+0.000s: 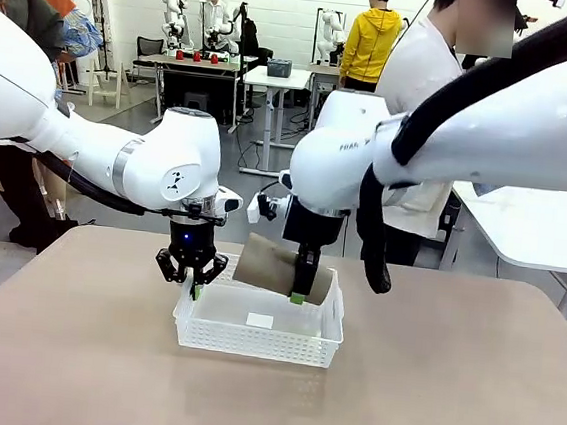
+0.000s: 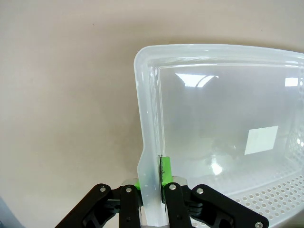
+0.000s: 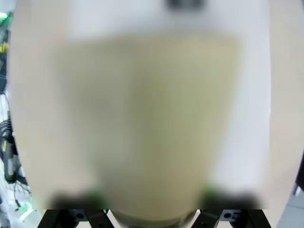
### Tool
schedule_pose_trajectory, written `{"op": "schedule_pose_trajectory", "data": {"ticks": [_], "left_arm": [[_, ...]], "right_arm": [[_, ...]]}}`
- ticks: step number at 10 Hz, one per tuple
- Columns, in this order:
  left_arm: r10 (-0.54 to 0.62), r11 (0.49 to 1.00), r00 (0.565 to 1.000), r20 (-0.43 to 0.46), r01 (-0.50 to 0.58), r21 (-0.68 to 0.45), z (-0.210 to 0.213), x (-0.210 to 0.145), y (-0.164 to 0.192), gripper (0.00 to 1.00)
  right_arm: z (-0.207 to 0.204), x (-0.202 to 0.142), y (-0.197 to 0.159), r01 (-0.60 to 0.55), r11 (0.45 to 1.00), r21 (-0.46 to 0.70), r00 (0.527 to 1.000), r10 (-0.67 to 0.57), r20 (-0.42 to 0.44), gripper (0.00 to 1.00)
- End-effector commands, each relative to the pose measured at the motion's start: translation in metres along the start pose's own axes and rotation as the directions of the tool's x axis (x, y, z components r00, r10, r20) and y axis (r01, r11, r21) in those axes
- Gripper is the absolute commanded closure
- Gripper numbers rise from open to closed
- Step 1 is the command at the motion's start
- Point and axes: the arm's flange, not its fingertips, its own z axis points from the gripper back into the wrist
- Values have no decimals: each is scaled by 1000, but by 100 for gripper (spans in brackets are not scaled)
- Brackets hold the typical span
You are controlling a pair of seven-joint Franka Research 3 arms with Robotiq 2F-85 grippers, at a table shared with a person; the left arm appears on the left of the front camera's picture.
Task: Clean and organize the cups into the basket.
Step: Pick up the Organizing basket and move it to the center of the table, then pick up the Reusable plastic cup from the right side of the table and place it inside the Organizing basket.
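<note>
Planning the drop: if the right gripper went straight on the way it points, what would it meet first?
Probably the basket: the right gripper, holding the tan cup sideways, points down over its far side. Whether far rim or floor comes first is unclear.

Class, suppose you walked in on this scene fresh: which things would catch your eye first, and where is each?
The right end effector holds a tan-brown cup on its side, tilted, just above the white basket at the middle of the table. The left end effector is clamped on the basket's left wall, perhaps steadying it.
</note>
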Motion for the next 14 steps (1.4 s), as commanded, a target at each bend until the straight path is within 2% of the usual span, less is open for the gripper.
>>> {"op": "schedule_pose_trajectory", "data": {"ticks": [1, 4, 8, 9, 14], "left_arm": [[0, 1000, 1000, 3, 0, 0, 1, 1, 0, 100], [0, 1000, 1000, 3, 0, 0, 1, 1, 0, 100], [0, 1000, 1000, 3, 0, 0, 1, 1, 0, 100], [0, 1000, 1000, 3, 0, 0, 1, 1, 0, 100], [0, 1000, 1000, 3, 0, 0, 1, 1, 0, 100]], "right_arm": [[-18, 9, -6, 64, 996, -61, 994, -69, -89, 22], [-56, 3, 6, 30, 1000, 7, 993, -29, -115, 22], [-76, -6, 14, 29, 998, 58, 991, -22, -130, 22], [-74, -7, 13, 26, 998, 56, 994, -20, -109, 0], [-65, -8, 8, 40, 997, 68, 996, -34, -80, 0]]}}
